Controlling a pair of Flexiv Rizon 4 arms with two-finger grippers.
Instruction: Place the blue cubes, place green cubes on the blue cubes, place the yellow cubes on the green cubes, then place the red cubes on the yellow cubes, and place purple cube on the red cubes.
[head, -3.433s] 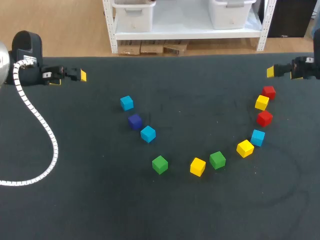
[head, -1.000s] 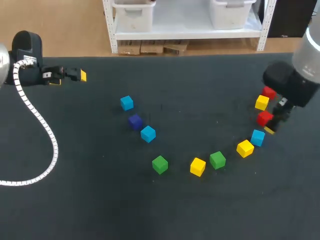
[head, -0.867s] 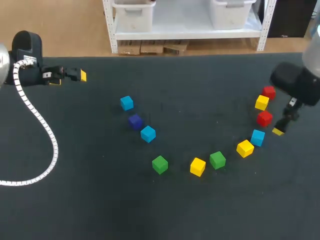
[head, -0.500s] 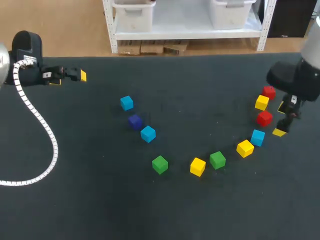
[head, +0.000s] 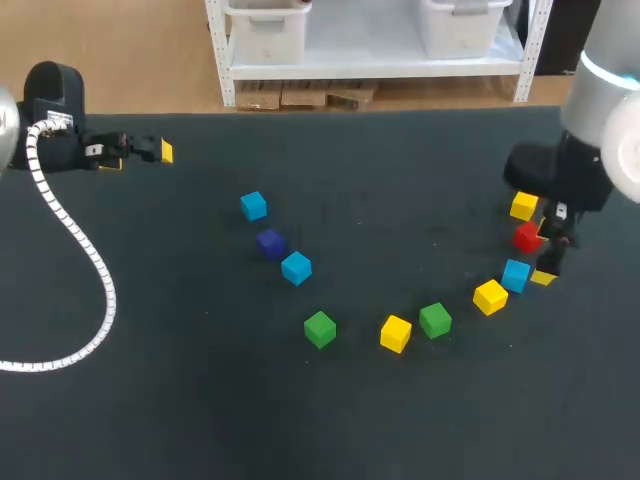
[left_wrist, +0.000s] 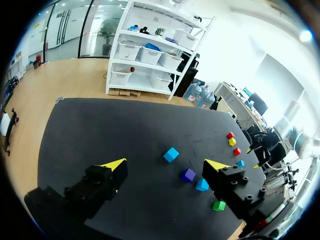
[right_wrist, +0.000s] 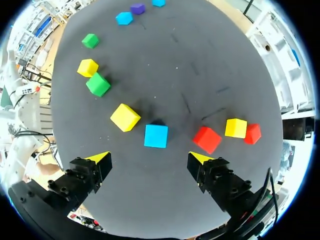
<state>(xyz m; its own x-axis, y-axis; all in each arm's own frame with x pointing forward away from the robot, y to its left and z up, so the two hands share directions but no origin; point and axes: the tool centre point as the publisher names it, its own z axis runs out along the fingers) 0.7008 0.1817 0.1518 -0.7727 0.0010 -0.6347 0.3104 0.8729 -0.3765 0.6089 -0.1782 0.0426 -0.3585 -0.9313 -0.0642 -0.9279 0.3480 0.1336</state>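
Note:
Coloured cubes lie scattered in an arc on the black table. My right gripper (head: 545, 256) hangs open just above and right of the right-hand blue cube (head: 516, 275). In the right wrist view that blue cube (right_wrist: 156, 136) lies just ahead of the open gripper (right_wrist: 150, 159), in line with the gap between its fingers, with a yellow cube (right_wrist: 125, 117) and a red cube (right_wrist: 207, 139) beside it. Two more blue cubes (head: 253, 206) (head: 296, 267) flank the purple cube (head: 270, 243) at mid-left. My left gripper (head: 140, 155) is open and empty at the far left edge.
Along the front of the arc sit a green cube (head: 320, 328), a yellow cube (head: 396, 333), a green cube (head: 435, 320) and a yellow cube (head: 490, 296). Beside my right arm sit a red cube (head: 527, 237) and a yellow cube (head: 523, 206). A white cable (head: 95, 280) loops at the left.
My right arm has swung in from the right edge; over the last second its gripper shifted left and toward the front, closer to the right blue cube. The left arm and cubes stayed still.

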